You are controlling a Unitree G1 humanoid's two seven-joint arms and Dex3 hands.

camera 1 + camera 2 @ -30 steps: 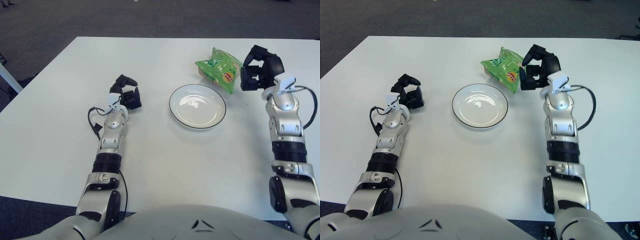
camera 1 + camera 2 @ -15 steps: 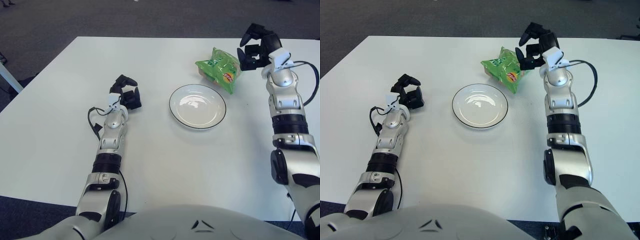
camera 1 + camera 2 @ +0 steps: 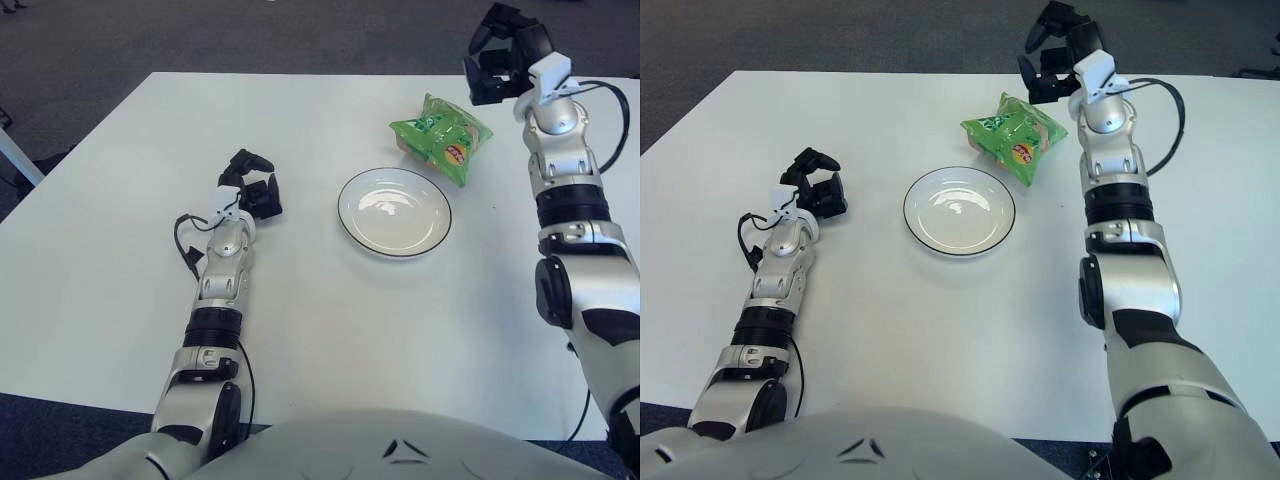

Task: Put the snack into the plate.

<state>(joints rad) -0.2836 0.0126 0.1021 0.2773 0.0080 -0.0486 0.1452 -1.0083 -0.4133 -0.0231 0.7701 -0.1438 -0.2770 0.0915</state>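
Note:
A green snack bag [image 3: 441,137] lies on the white table [image 3: 120,210], just behind and to the right of an empty white plate [image 3: 394,211] with a dark rim. My right hand [image 3: 500,62] hovers above the table's far edge, behind and to the right of the bag, fingers curled and empty. My left hand [image 3: 254,185] rests on the table far left of the plate, fingers curled, holding nothing. The same scene shows in the right eye view, with the bag [image 3: 1013,134] and plate [image 3: 959,210].
Dark carpet floor [image 3: 250,35] lies beyond the table's far edge. A cable [image 3: 612,110] loops off my right forearm.
My right hand has risen and moved away from me, from beside the bag's right end to above and behind it. The bag, plate and left hand have not moved.

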